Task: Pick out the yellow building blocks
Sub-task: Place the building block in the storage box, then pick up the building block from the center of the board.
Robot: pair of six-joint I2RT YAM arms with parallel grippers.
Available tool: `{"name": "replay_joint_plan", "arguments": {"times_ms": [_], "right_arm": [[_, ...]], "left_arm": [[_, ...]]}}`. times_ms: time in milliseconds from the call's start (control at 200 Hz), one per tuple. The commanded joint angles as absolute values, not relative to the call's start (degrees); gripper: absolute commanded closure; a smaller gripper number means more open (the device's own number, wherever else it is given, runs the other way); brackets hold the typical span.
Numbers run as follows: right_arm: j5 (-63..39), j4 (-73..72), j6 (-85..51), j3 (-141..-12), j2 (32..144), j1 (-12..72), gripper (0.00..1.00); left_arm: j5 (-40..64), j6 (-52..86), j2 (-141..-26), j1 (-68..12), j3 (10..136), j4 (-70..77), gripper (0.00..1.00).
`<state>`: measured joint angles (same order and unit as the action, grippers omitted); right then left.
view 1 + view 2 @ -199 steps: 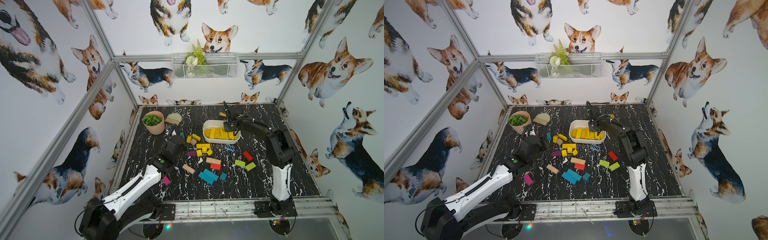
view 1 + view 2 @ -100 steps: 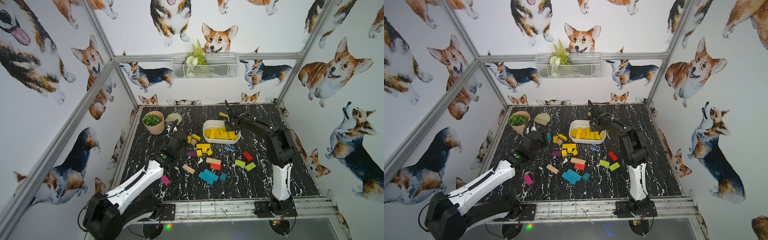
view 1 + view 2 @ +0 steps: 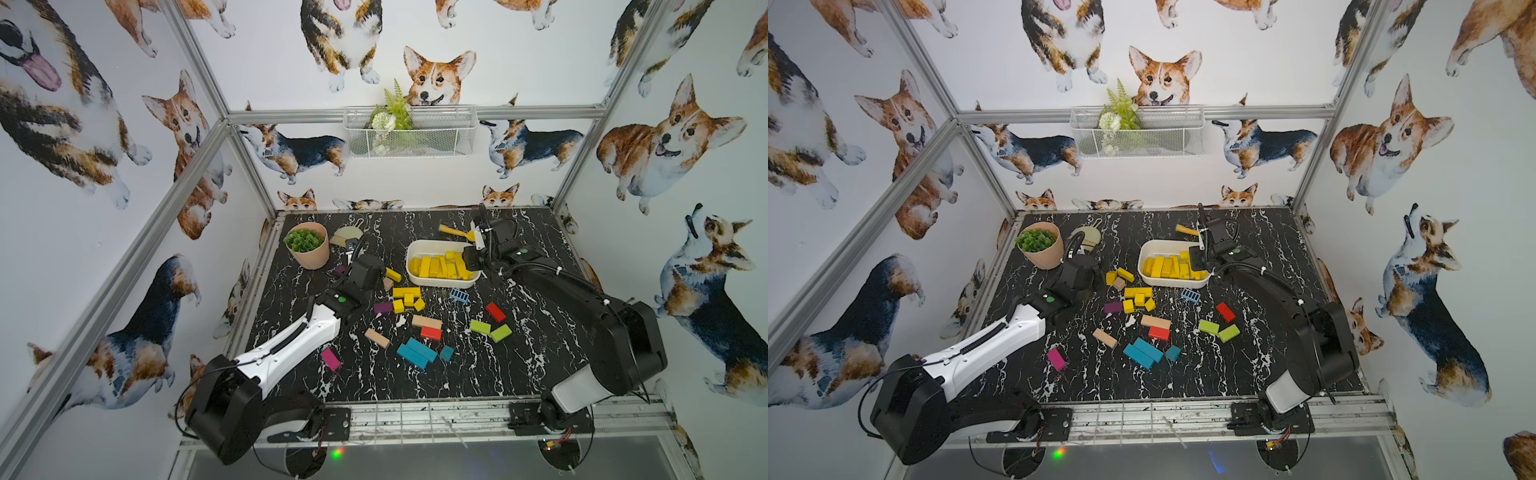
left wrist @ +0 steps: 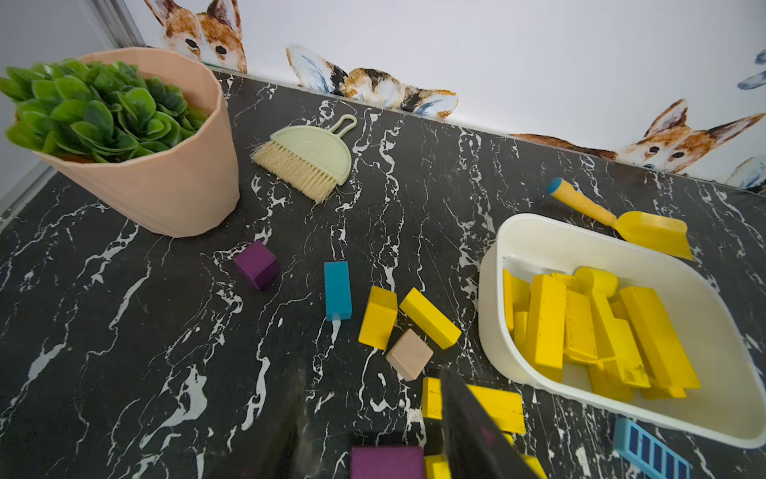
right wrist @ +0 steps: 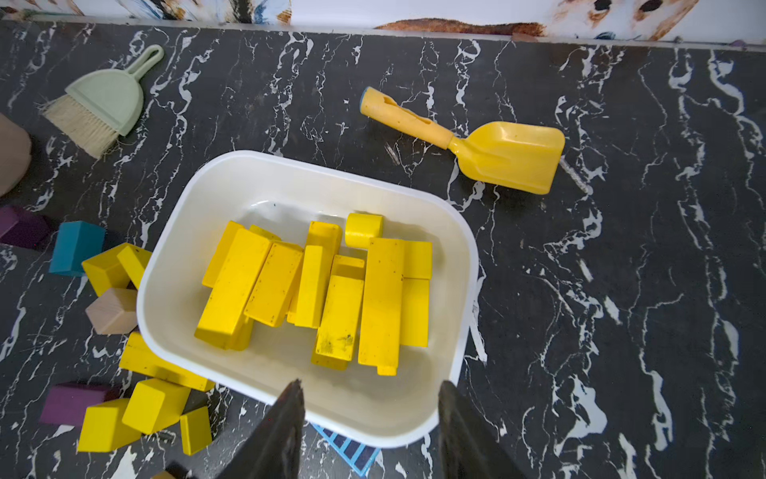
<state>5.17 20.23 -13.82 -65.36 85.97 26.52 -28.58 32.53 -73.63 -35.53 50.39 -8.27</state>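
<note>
Many yellow blks point(image 5: 311, 286) in white tub point(image 5: 188, 186), just beneath R pincer point(image 5: 371, 387).

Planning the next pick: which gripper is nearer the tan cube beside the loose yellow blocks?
Left. The left gripper hovers just beside the tan cube; the right gripper hangs over the white bin's edge, farther off.

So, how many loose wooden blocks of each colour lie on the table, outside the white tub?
Yellow blocks: 6
Teal blocks: 4
Tan blocks: 3
Purple blocks: 2
Red blocks: 2
Green blocks: 2
Magenta block: 1
Total: 20
</note>
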Motion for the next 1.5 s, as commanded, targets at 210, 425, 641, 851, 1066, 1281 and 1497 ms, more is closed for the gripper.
{"name": "replay_joint_plan", "arguments": {"times_ms": [210, 425, 641, 851, 1066, 1281, 1497], "right_arm": [[8.22, 14.14, -19.02, -51.10, 70.95, 26.50, 0.47], [8.77, 11.61, -20.57, -44.49, 66.69, 26.53, 0.48], [8.96, 13.15, -19.70, -45.17, 66.69, 26.52, 0.48], [8.83, 13.33, -19.64, -44.69, 65.75, 26.46, 0.48], [9.10, 14.48, -19.93, -44.06, 64.62, 26.47, 0.49], [10.12, 15.09, -20.13, -43.20, 59.84, 26.52, 0.48], [10.52, 15.20, -19.95, -42.01, 58.32, 26.50, 0.48]], "left_arm": [[-20.19, 38.21, -81.39, -36.13, 55.98, -12.14, 0.45], [-17.58, 42.01, -88.48, -39.84, 59.64, -14.09, 0.46], [-18.13, 43.65, -96.74, -40.34, 66.61, -20.88, 0.46], [-17.28, 45.55, -99.96, -36.81, 70.45, -21.97, 0.46], [-11.89, 50.70, -105.90, -31.88, 77.92, -26.61, 0.46], [-11.13, 56.84, -111.00, -31.55, 83.33, -29.49, 0.47], [-14.04, 61.10, -117.57, -31.64, 91.97, -37.67, 0.51]]}}
